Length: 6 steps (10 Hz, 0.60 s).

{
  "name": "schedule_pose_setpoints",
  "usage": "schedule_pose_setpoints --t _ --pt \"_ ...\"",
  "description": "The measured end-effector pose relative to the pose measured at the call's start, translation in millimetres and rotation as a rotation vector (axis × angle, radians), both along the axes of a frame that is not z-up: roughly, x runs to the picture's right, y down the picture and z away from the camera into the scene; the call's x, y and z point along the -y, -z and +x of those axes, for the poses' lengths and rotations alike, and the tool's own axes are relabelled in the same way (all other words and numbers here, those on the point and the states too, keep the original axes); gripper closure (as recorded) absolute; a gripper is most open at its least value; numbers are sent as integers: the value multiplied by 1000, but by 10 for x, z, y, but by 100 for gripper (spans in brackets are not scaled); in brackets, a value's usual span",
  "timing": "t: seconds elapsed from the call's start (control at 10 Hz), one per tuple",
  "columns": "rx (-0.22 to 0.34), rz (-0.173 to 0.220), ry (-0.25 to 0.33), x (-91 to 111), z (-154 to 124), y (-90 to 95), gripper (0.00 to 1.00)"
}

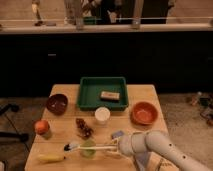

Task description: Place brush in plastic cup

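The gripper [118,146] sits low over the near edge of the counter [150,95], a little right of the middle, at the end of a white arm [157,146] that reaches in from the near right corner. Its fingers are opening around the right end of the brush [100,147]. The brush lies level and points left, and its bristle tuft ends just left of the plastic cup [88,151]. The handle crosses the mouth of this pale green cup, which stands upright near the front edge, so the brush is over the cup and not inside it. A yellow banana [50,158] lies near left of the cup. Beyond the cup are a brown clump [83,128] and a white cup [102,115]. A green tray [87,95] at the far middle holds a small block [110,95]. A dark bowl [57,103] stands to the left and an orange bowl [145,113] to the right. A reddish fruit [42,126] is at the left edge.
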<state>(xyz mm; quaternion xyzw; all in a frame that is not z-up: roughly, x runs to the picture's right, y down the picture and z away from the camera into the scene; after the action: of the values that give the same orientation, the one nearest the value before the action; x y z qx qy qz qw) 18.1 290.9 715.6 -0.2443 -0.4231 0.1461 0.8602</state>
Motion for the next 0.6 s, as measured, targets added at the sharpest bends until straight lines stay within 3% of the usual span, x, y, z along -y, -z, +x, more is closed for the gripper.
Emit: schedule_pose_setpoints --t 0.2,0.3,0.6 --pt "0 0 0 0 0 0 24" --pt "0 0 0 -1 0 0 20" --pt "0 0 0 0 0 0 20"
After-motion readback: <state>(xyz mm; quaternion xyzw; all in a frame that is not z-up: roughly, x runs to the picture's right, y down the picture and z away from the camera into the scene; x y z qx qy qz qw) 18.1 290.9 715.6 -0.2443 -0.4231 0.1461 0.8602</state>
